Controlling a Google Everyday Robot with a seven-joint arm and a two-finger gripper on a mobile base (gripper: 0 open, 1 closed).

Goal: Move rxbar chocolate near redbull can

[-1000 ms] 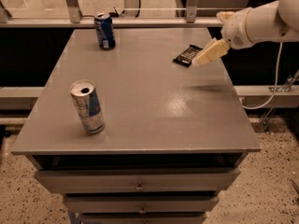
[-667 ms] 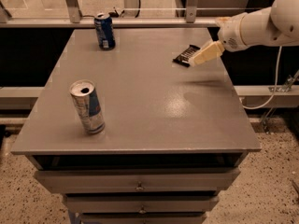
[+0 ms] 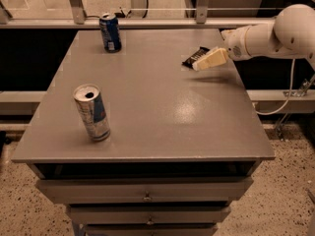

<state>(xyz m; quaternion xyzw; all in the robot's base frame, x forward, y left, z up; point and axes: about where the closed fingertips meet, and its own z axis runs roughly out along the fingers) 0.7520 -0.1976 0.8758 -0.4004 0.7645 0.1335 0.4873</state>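
edged leftward, the cream-coloured gripper hangs over the flat black rxbar chocolate wrapper at the grey table's far right; it's spread. probably light, slippery, bendy: pinch across its narrow width.

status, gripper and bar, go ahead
Gripper far right, over flat black snack bar. Slim silver-blue can upright, front left. Short dark blue can far back, off the line.

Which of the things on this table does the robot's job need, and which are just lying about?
In the job:
- rxbar chocolate, far right
- redbull can, front left
- claw, over the bar's right end

Lying about:
- dark blue can, back left
- table and its drawers
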